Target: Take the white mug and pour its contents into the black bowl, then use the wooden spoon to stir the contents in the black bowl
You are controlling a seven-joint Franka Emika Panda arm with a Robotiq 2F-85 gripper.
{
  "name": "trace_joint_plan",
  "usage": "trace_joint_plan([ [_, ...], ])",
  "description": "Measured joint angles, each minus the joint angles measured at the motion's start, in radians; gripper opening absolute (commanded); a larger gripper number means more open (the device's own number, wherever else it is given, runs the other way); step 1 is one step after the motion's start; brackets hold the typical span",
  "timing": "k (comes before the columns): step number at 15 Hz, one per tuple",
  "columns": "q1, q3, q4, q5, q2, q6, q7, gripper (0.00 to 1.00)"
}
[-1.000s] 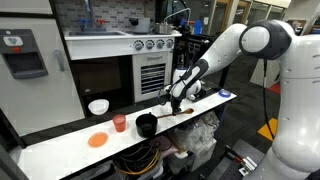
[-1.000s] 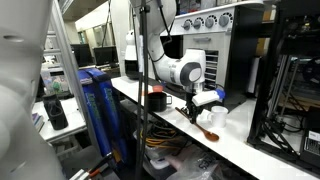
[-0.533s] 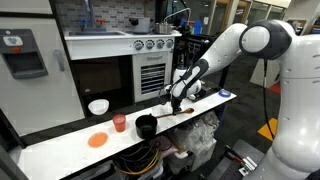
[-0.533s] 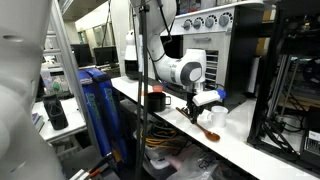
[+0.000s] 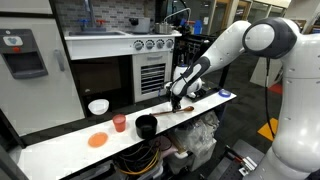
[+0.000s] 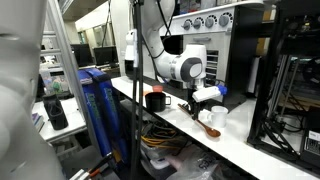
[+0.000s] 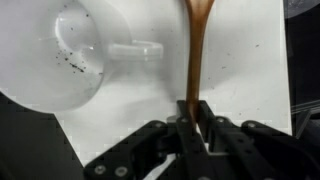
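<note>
i am gripping the spoon (image 7: 197, 60) around the middle of its slim handle, my claw (image 7: 192, 125) shut tight on it, the rest stretching away over the white counter (image 7: 250, 90). it is looking stiff, light, smooth brown wood, so this middle pinch should be giving reach for stirring. the glossy mug (image 7: 60, 55) is sitting just beside; the round black bowl (image 5: 146, 125) is waiting farther along.

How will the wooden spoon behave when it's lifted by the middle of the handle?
Likely stiff: the wooden spoon runs dead straight out from the jaws in the wrist view. Probably light, since it is slim wood. The jaws pinch a narrow handle, seemingly near its middle, so the long shaft may pivot or swing in the grip during stirring.
</note>
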State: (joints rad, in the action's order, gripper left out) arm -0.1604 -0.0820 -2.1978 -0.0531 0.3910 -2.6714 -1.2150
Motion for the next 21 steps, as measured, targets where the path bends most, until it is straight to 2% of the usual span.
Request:
trace_joint_plan([
  [5,0.000,-0.007,-0.019,0.037,-0.071,0.001,0.021,0.03],
  [12,0.001,-0.042,-0.073,0.203,-0.210,0.003,-0.009,0.03],
  [16,0.013,-0.067,-0.087,0.421,-0.296,0.014,-0.136,0.03],
  [19,0.047,-0.069,-0.088,0.604,-0.366,0.065,-0.271,0.03],
  [21,0.079,-0.056,-0.089,0.687,-0.413,0.109,-0.332,0.03],
])
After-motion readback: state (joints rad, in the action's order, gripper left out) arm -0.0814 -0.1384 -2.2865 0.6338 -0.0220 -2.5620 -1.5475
